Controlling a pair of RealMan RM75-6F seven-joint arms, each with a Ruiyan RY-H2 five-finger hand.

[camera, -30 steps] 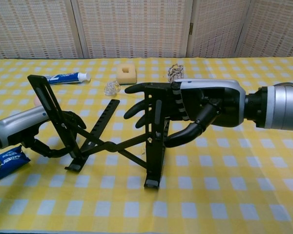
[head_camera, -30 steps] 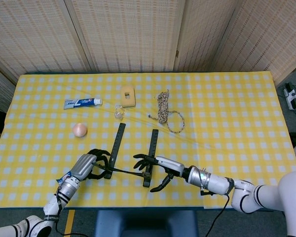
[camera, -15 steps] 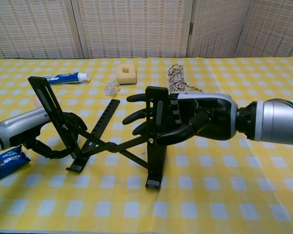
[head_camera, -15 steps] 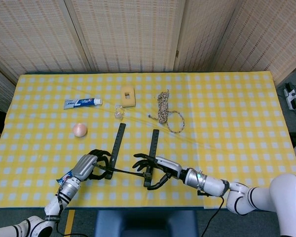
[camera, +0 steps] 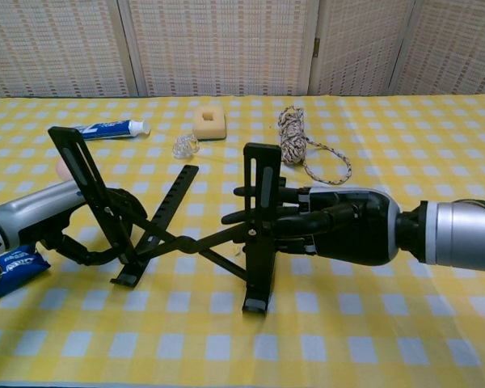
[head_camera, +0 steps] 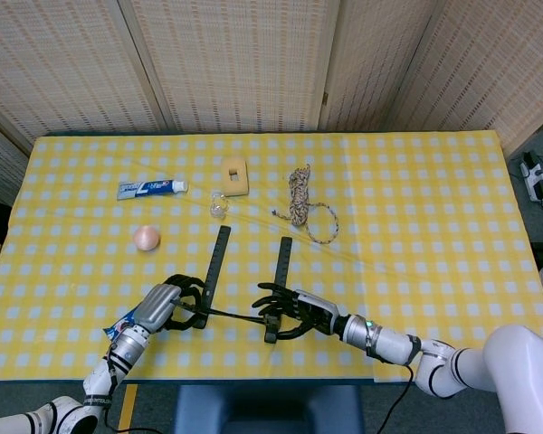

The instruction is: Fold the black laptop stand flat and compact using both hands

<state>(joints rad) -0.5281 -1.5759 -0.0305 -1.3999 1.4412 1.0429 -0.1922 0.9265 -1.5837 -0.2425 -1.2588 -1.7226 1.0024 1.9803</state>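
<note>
The black laptop stand (head_camera: 242, 291) sits unfolded near the table's front edge, two slotted arms joined by crossed bars. In the chest view its left arm (camera: 85, 182) leans back and its right arm (camera: 259, 222) stands upright. My left hand (head_camera: 160, 307) curls around the low end of the left arm and grips it (camera: 61, 217). My right hand (head_camera: 306, 313) comes in from the right and wraps the right arm at mid-height (camera: 339, 232). Its fingers (camera: 241, 192) poke out past the arm's left side. Its thumb is hard to make out.
A toothpaste tube (head_camera: 151, 188), a yellow sponge block (head_camera: 234, 175), a small clear object (head_camera: 218, 206) and a coiled rope (head_camera: 303, 203) lie behind the stand. A peach ball (head_camera: 147, 238) sits at the left. A blue packet (camera: 12, 271) lies under my left wrist.
My right hand has dropped lower and drawn back toward the front edge, and its fingers have closed in around the stand's right arm. The left hand and the stand have barely moved.
</note>
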